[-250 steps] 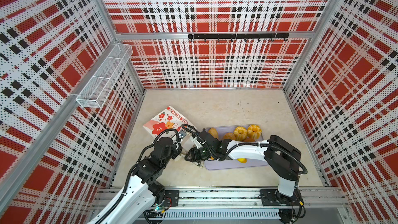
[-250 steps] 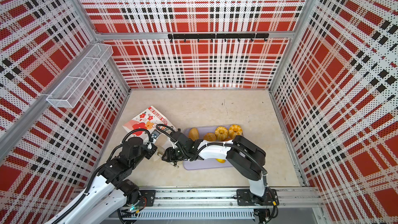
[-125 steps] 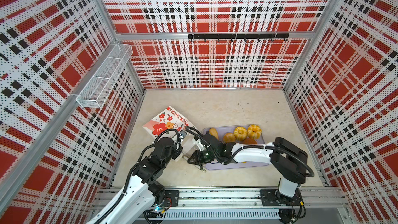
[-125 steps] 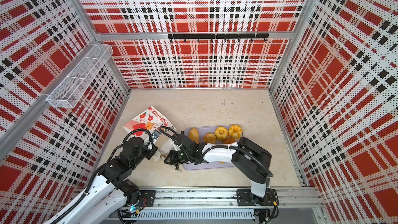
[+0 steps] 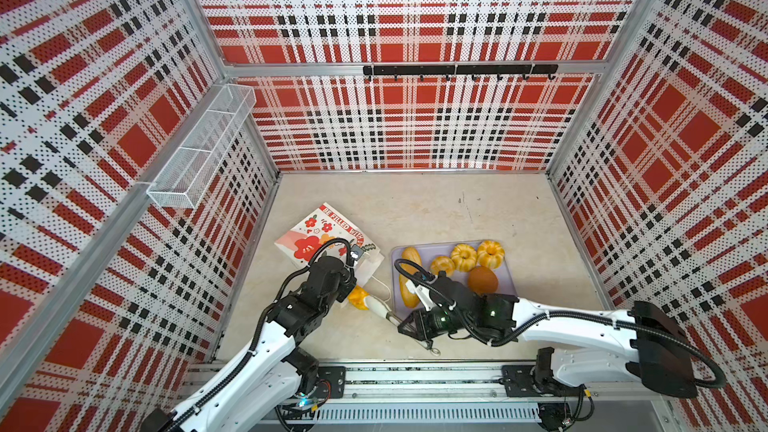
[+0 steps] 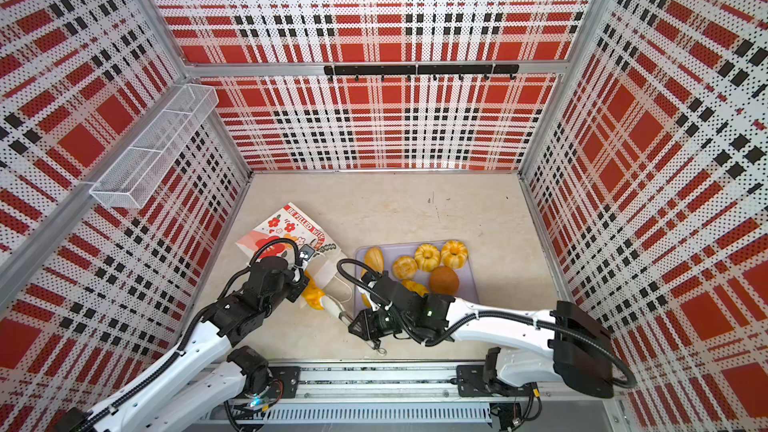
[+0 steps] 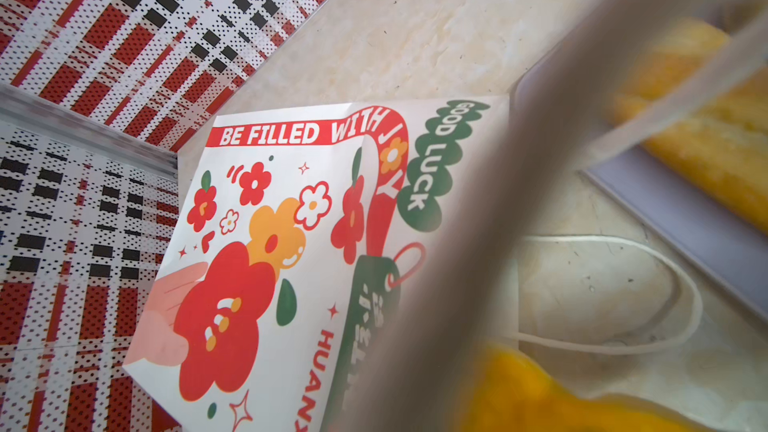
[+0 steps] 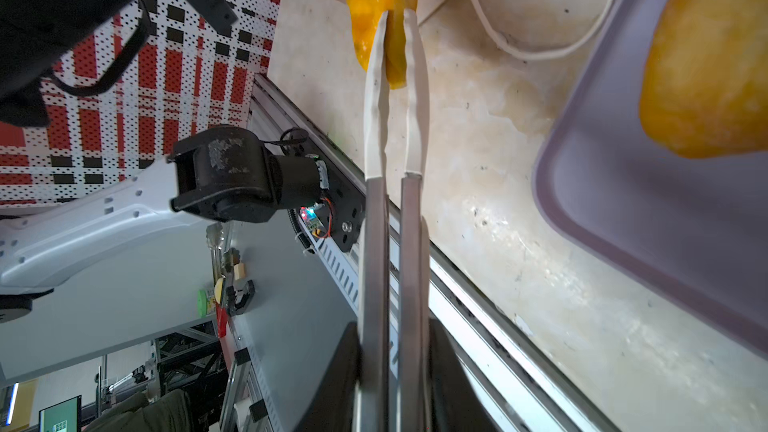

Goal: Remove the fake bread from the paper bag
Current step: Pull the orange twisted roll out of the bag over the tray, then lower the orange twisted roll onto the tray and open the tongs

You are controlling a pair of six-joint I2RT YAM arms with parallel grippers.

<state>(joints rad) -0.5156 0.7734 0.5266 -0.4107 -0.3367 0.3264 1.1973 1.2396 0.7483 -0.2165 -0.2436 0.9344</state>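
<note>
Plaid walls (image 5: 415,14) of red, black and white box in a beige tabletop (image 5: 457,209). The paper bag (image 5: 316,230) lies on its side at the left of it, printed face up, its mouth turned toward the lavender tray (image 5: 508,280). At that mouth a yellow bread (image 5: 358,296) pokes out, pinched between the white tips of a pair of tongs (image 5: 388,314). The right gripper (image 8: 392,351) is clamped on the tongs' steel arms, which stand nearly together. The left gripper (image 5: 348,284) sits at the bag's opening. It is closed, but the arm hides its fingers in both top views and I cannot tell what it pinches. A white cord handle (image 5: 384,288) loops on the table between bag and tray. On the tray 5 breads lie in plain sight: a long loaf (image 5: 412,257), an oval roll (image 5: 441,264), 2 ring buns (image 5: 463,256) and a brown bun (image 5: 482,280). A 6th yellow piece (image 6: 413,286) shows partly behind the right arm in a top view.
</note>
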